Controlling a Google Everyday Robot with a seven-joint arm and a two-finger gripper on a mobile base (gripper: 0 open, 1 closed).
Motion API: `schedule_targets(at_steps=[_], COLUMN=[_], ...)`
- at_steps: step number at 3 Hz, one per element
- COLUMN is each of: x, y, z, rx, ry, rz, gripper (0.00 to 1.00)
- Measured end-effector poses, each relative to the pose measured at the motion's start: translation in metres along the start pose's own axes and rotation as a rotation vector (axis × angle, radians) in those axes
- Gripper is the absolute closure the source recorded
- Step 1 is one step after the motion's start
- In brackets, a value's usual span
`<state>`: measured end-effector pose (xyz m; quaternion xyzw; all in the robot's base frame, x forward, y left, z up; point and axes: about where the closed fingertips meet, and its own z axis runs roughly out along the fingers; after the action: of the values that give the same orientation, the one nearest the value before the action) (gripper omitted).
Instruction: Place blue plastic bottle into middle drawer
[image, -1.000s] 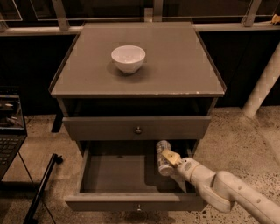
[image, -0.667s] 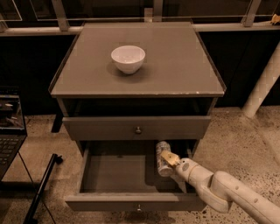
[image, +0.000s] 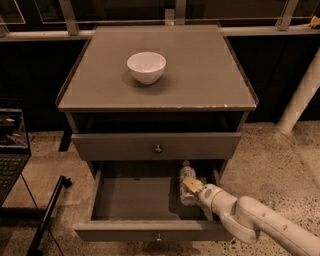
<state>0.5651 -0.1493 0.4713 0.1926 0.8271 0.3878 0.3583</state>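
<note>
The middle drawer (image: 131, 199) is pulled open below the knobbed drawer above it, with its front panel and knob at the bottom of the view. The blue plastic bottle (image: 186, 176) is inside the open drawer at its right side, cap pointing toward the back. My gripper (image: 193, 186) comes in from the lower right on a white arm (image: 250, 222) and sits right over the bottle's middle, covering part of it. I cannot tell whether the bottle rests on the drawer floor or hangs just above it.
A white bowl (image: 146, 66) stands on the cabinet top (image: 200, 75). The upper drawer (image: 115, 146) is shut. A laptop (image: 11, 145) and a dark stand leg (image: 47, 215) are at the left. A white post (image: 300, 97) is at the right.
Almost nothing differs. The arm has edged very slightly left, and the bottle has moved slightly lower into the open drawer.
</note>
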Motion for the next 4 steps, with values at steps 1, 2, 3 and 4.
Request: schedule_targets(at_steps=[1, 2, 3, 4], x=[0.005, 0.01, 0.014, 0.014], y=[-0.014, -0.026, -0.041, -0.043], z=[0.004, 0.009, 0.016, 0.017], rx=[0.052, 0.084, 0.11, 0.114], ry=[0.0, 0.006, 0.033, 0.036], rz=[-0.028, -0.053, -0.06, -0.061], gripper=[1.0, 1.0, 1.0, 0.82])
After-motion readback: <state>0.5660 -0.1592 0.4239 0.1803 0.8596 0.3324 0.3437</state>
